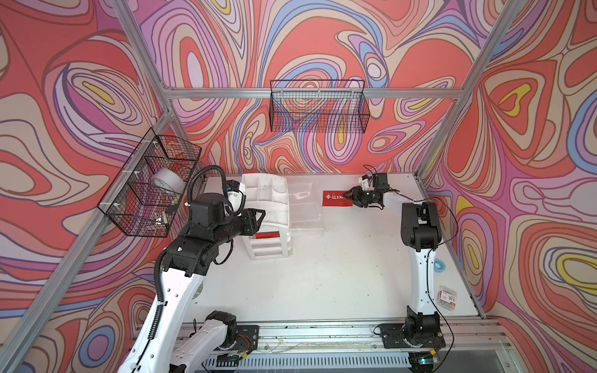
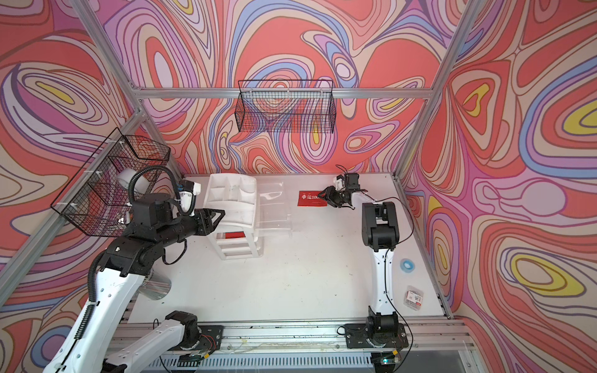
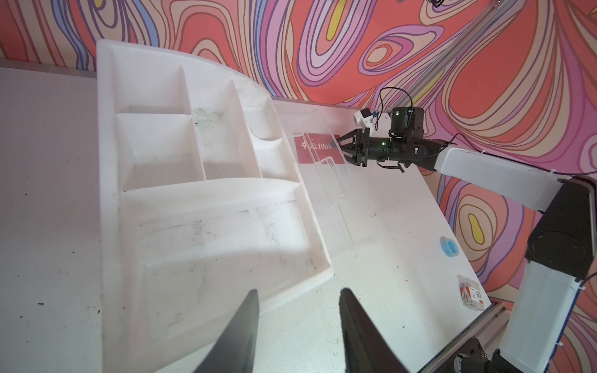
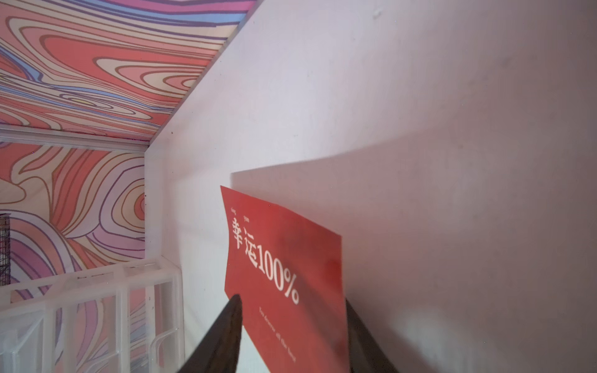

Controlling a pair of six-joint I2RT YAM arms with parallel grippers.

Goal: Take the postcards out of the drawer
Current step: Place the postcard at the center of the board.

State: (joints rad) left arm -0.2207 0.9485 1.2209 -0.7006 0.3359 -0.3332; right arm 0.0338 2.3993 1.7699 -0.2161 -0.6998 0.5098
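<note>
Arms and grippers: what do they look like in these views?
The left arm and right arm have white shells and black joints. A ribbed hose runs along the left; a thin cable along the right. The left gripper and right gripper are black, with tapered fingers.

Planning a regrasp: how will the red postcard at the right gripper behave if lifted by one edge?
Probably floppy: the red postcard looks thin and its far edge bows in the right wrist view. Likely very light, so a nudge may slide it across the smooth white table. Being flat, it shouldn't roll.
</note>
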